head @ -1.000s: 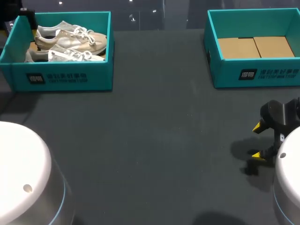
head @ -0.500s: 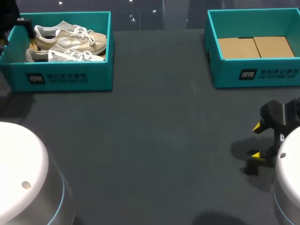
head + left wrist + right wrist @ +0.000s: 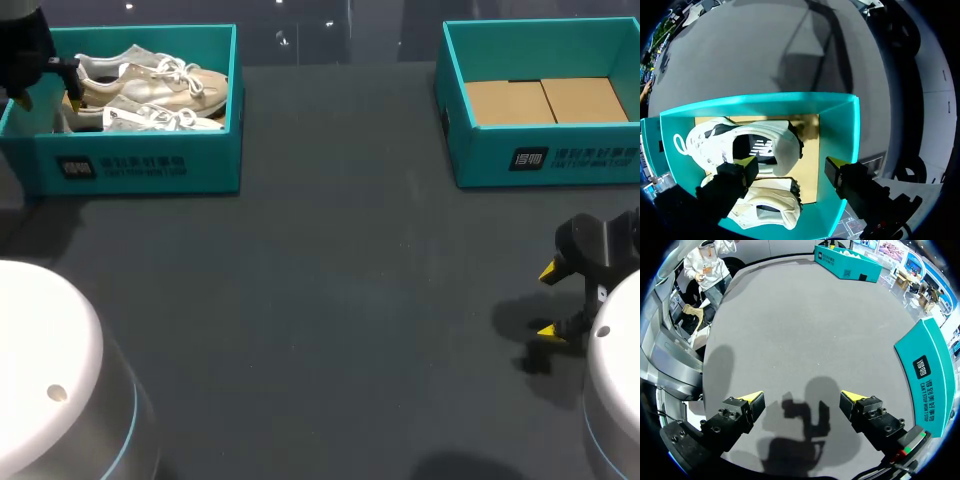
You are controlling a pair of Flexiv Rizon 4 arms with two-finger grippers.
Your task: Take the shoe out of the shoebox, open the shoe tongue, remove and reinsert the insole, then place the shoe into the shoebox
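Coming mainly down, the left tool [image 3: 790, 164] now hangs over the heel end of the shoebox [image 3: 140, 170], while the other arm has not stirred. Nearest, the right tool [image 3: 801, 397] hovers low over the tabletop [image 3: 330, 300], fingers spread and empty. Farther off, both shoes [image 3: 740, 142] lie side by side in that shoebox, under the left tool's spread, empty fingers. One finger sits close to the end wall, so a straight descent could snag the cardboard or pinch both heels together.

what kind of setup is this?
Likely a robot shoe-handling test bench: a dark table, one teal shoebox holding a pair of sneakers, and a second teal shoebox showing only its cardboard floor.
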